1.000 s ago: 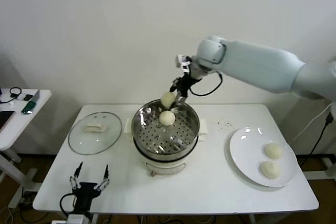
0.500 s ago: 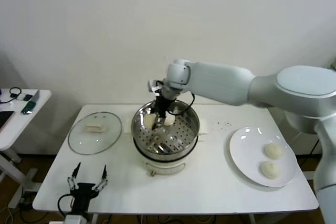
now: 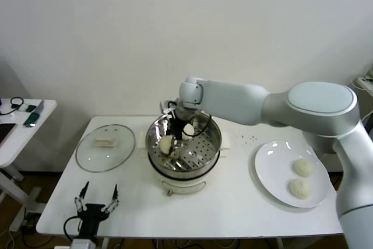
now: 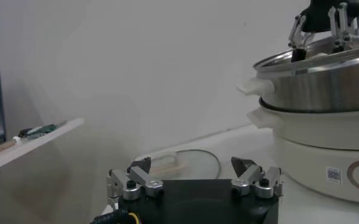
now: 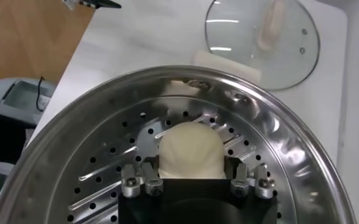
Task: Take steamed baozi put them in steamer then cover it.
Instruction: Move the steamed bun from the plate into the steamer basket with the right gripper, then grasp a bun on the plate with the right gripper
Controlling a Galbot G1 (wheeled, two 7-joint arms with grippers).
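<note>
Holding baozi (image 5: 189, 150) in steamer (image 5: 301, 164), right pincer (image 5: 191, 181)

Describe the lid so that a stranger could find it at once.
On the white table, look to the robot's left of the steel steamer. The lid lies flat there, clear glass with a cream handle. The other flat round thing, the plate, is opaque white and holds two baozi.

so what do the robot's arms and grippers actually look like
The right arm is smooth, rounded, pale grey-white, narrowing to a black wrist with thin black cables. Both the right gripper and left gripper have black bodies with slim silver metal fingers bolted on; the left gripper trails a black cable.
</note>
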